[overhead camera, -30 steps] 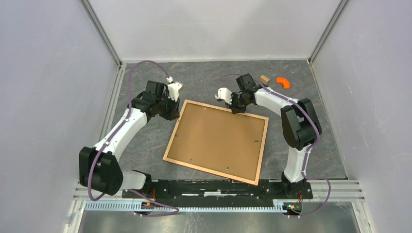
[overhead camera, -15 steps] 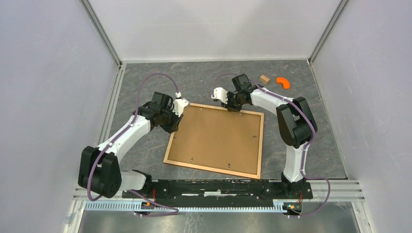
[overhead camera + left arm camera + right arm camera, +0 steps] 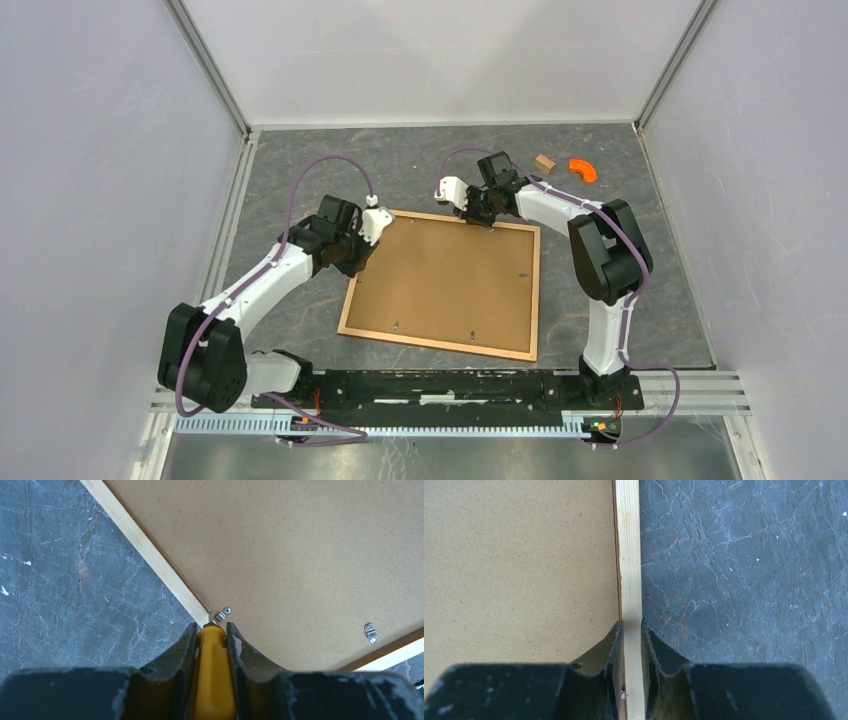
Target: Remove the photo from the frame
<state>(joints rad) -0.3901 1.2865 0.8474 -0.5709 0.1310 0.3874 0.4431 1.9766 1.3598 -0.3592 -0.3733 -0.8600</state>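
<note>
While right gripper (image 3: pixel 631 628) clamped rail of thin orange-brown wooden frame (image 3: pixel 629 555), left gripper (image 3: pixel 211 630) pinched yellow-handled tool (image 3: pixel 214 675) — tip at metal clip (image 3: pixel 225 611)

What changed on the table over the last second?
The frame swung counterclockwise in the top view and now lies less skewed, as the right gripper, clamped on its far rail, shifted slightly left. The left gripper, holding a yellow tool, slid nearer along the left rail to a metal clip. Unchanged: the backing board is still in the frame; the wooden block and orange piece haven't moved.
</note>
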